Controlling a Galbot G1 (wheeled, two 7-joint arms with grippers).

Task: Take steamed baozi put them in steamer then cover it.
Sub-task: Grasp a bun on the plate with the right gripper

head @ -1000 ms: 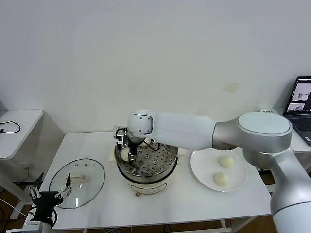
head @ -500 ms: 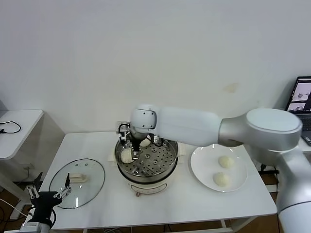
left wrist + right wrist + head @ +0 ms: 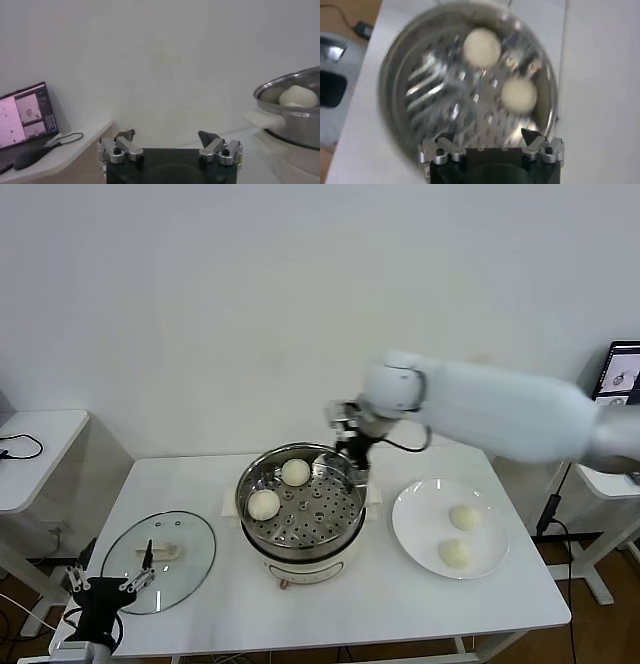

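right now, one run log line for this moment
right hand: open, above steamer rim | baozi: two in steamer, two on plate | cover: off

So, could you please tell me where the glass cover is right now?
In the head view the cover lies flat on the table, on the robot's left of the steamer, just beyond the parked left gripper.

Steamer [image 3: 300, 514] mouth open from above, right tool [image 3: 352, 452] over its back-right rim; bare worktop [image 3: 380, 594] lower centre between cover [image 3: 158, 559] and plate [image 3: 420, 529].
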